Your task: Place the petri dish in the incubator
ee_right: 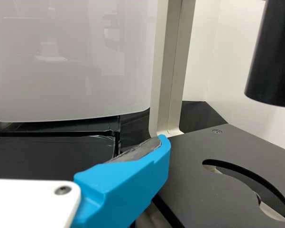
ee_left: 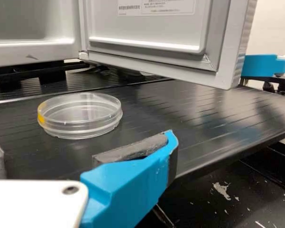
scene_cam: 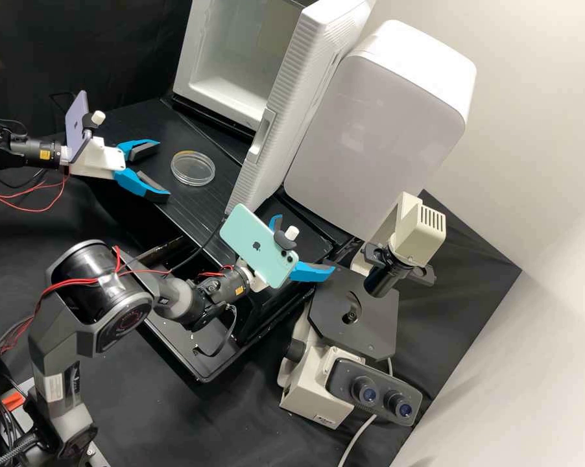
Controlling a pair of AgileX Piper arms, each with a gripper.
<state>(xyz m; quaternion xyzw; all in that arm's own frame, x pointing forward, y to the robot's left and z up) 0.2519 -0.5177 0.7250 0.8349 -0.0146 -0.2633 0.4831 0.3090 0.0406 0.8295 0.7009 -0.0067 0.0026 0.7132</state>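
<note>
Slippage is the main worry: the petri dish (scene_cam: pixel 192 167) lies flat, shallow and clear on the black ribbed tray (scene_cam: pixel 195 209), just in front of the open incubator (scene_cam: pixel 231 55), and the left gripper (scene_cam: pixel 157 168) hovers just beside it with its blue fingers wide apart, holding nothing. Closing on so low a rim could, I judge, skate the dish along the ribs or lift only its lid, if the pads meet it too high or off-centre. A push instead of a pinch might shove it toward the incubator door (scene_cam: pixel 377 123), whose lower edge hangs low over the tray beside the dish. Open room is fair: bare tray lies between fingers and dish, and the chamber mouth stands beyond it, though its sill is a lip to clear. The right gripper (scene_cam: pixel 315 271) sits past the door, near the microscope (scene_cam: pixel 344 363) stage, well apart; it is open.
</note>
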